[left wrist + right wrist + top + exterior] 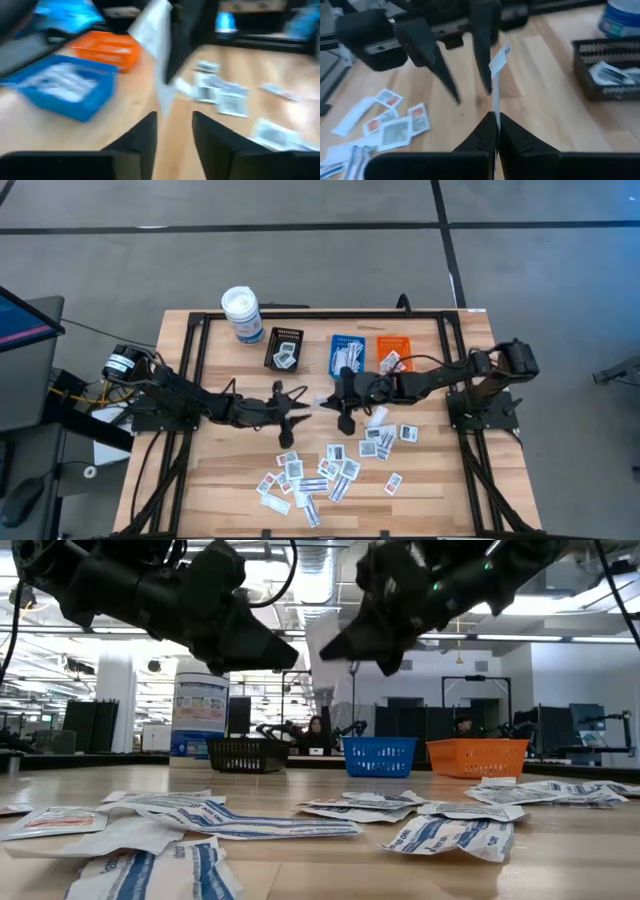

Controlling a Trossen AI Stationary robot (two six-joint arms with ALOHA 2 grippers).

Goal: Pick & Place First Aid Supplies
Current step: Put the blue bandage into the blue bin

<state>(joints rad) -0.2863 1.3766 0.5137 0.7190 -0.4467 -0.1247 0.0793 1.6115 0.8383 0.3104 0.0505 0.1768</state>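
Mid-air handover at the centre of the high view, above bare wood and just below the blue tray [347, 352]. Right gripper [495, 131] pinched shut on a white packet [496, 82], gripped by one short edge only, the rest standing up thin and floppy. Left gripper [173, 131] facing it close by, fingers apart, not yet around the packet. Risk of a miss: limp packet bending away from the closing fingers, or fingertips knocking together. Risk of a drop: early release letting it flutter down onto the scattered packets [330, 470] at lower centre, or beside the orange tray [393, 352] and black tray [284, 349] at upper centre.
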